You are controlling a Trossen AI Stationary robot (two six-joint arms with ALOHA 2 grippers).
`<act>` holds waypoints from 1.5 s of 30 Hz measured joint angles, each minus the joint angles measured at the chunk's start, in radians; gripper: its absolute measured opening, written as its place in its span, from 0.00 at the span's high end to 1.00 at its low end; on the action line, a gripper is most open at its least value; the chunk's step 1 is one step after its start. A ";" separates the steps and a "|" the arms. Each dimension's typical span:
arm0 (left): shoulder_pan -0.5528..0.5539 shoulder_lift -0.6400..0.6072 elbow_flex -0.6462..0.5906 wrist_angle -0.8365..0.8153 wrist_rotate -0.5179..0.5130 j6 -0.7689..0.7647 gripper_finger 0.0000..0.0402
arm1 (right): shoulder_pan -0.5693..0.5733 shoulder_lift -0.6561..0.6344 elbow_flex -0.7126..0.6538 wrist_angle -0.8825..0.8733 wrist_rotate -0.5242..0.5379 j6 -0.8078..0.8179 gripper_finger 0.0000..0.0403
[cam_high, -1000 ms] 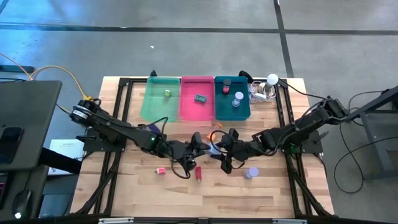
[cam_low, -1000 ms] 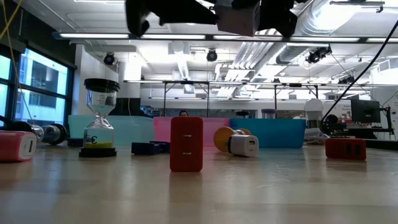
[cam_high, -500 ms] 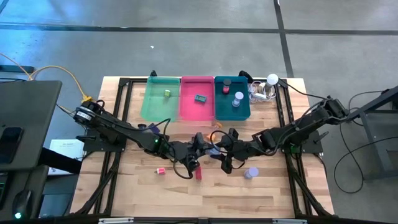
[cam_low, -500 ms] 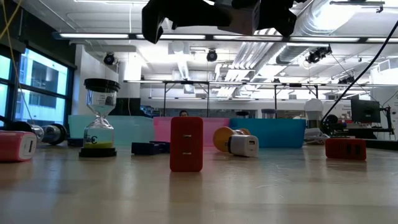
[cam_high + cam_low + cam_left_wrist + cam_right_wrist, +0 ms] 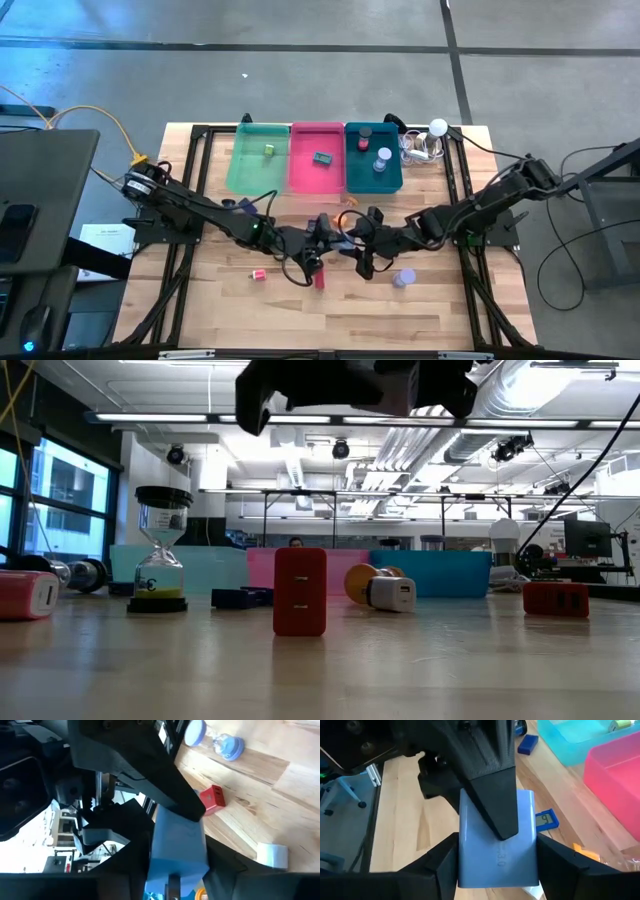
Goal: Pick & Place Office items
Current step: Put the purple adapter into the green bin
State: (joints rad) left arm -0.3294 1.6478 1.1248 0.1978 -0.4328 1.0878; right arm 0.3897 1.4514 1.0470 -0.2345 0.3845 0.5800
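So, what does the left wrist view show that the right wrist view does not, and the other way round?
Only the left wrist view: a red block, an hourglass and a pale block on the table. Only the right wrist view: the pink tray, the green tray beside it and a dark blue clip. Both: the light blue block gripped in the right end effector.

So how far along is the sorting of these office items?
Done: a few small pieces sit in the green tray, pink tray and teal tray. In hand: the right gripper holds a light blue block, the left gripper meeting it. Left: a red block and a lavender cylinder, among others, lie loose.
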 joint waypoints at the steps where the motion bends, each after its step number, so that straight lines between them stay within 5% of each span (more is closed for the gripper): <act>1: 0.000 0.001 0.000 -0.002 0.000 0.004 0.67 | 0.000 0.000 0.000 0.000 -0.003 0.004 0.49; 7: -0.001 0.015 0.000 0.009 -0.018 0.008 0.71 | -0.006 0.000 0.000 -0.005 -0.028 0.007 0.48; 21: -0.015 0.020 -0.002 -0.034 -0.118 -0.220 0.71 | -0.006 0.000 0.001 0.000 0.051 -0.051 0.18; 28: -0.013 0.011 -0.002 -0.175 -0.171 -0.366 0.71 | 0.005 -0.040 -0.001 -0.066 0.047 -0.078 0.13; 33: -0.002 -0.019 -0.002 -0.391 -0.197 -0.439 0.71 | 0.027 -0.088 0.001 -0.171 0.153 -0.024 0.13; 37: 0.021 -0.109 -0.002 -0.565 -0.234 -0.580 0.71 | 0.040 -0.092 0.000 -0.223 0.259 -0.002 0.13; 45: 0.154 -0.426 -0.001 -0.859 -0.200 -0.795 0.71 | 0.040 -0.092 0.000 -0.249 0.289 -0.008 0.14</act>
State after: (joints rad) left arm -0.1756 1.2222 1.1242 -0.6611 -0.6324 0.2926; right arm 0.4294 1.3594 1.0473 -0.4831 0.6737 0.5724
